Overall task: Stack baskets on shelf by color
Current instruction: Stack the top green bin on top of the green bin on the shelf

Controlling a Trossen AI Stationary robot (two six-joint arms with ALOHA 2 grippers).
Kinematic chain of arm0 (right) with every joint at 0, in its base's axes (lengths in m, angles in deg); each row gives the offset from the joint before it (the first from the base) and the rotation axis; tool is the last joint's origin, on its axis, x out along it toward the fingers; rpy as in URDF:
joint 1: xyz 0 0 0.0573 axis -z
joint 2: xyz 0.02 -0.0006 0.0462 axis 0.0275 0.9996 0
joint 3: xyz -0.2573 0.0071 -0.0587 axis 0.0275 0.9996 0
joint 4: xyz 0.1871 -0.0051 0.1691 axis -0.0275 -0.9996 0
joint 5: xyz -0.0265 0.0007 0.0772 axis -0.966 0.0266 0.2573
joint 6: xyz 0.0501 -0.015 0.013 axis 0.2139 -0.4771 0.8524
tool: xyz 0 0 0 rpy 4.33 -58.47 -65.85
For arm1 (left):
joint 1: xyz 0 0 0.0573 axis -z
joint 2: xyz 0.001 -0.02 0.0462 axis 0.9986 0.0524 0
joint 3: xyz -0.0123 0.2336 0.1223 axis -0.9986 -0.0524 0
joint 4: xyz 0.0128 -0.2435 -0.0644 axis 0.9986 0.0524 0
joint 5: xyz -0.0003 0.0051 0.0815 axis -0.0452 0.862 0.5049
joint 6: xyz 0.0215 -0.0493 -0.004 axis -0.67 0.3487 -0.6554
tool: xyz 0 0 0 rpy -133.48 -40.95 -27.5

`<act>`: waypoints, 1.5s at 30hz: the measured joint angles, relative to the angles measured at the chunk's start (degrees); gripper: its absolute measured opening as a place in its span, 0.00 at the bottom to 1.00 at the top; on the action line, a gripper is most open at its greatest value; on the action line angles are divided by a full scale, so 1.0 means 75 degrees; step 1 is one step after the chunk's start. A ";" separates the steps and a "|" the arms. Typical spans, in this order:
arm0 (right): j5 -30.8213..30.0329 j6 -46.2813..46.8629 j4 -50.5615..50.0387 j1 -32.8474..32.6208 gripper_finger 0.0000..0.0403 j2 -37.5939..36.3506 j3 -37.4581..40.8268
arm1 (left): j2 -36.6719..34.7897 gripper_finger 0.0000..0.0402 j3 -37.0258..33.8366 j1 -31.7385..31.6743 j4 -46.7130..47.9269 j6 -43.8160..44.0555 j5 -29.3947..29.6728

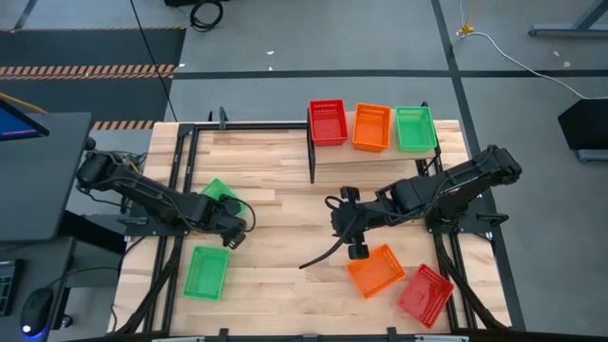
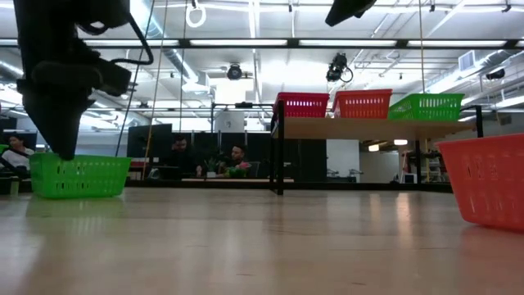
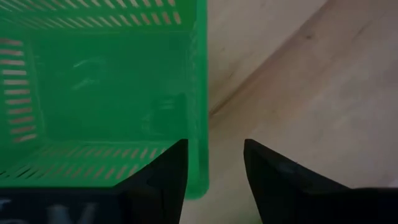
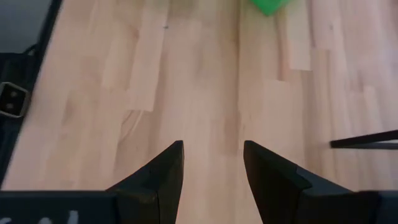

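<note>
The shelf [image 1: 350,142] stands at the table's far side and carries a red basket [image 1: 328,122], an orange basket [image 1: 371,126] and a green basket [image 1: 415,128] side by side. They also show in the low view [image 2: 360,104]. A green basket [image 1: 218,192] rests on the table, partly under my left arm. My left gripper [image 3: 214,168] is open at this basket's corner, one finger over the inside and one outside its side wall [image 3: 200,93]. My right gripper [image 1: 344,224] is open and empty above bare tabletop at mid-table. My left gripper points down with the green basket's side wall [image 3: 202,180] in the gap between its fingers, near a corner. I cannot tell whether either finger touches the wall. The basket sits flat on the table.
A second green basket [image 1: 206,272] lies near the table's front left. An orange basket [image 1: 375,270] and a red basket [image 1: 425,294] lie at the front right, close to my right arm. A dark cable [image 1: 318,256] hangs in the air by my right gripper.
</note>
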 joint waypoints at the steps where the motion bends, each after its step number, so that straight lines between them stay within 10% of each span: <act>1: -0.0078 -0.0020 0.0149 0.0000 0.43 -0.0003 0.0085 | 0.0159 0.40 0.0003 0.0000 -0.0062 -0.0002 0.0002; 9: -0.0088 -0.0604 0.0862 0.0064 0.43 -0.0003 0.0944 | 0.1294 0.35 0.0000 -0.0077 -0.0564 -0.0876 0.0085; 18: -0.0082 -0.0690 0.1008 0.0160 0.43 -0.0050 0.0965 | 0.1457 0.03 0.0000 -0.0612 -0.3153 -0.2097 0.1076; 27: 0.0003 -0.0515 0.0890 0.0143 0.43 -0.0055 0.0962 | 0.1449 0.01 0.0009 -0.0521 -0.6292 -0.3924 0.0989; 45: -0.0001 -0.1011 0.1473 0.0464 0.43 -0.0055 0.0962 | 0.1449 0.01 0.0009 -0.0544 -0.6396 -0.5092 0.0428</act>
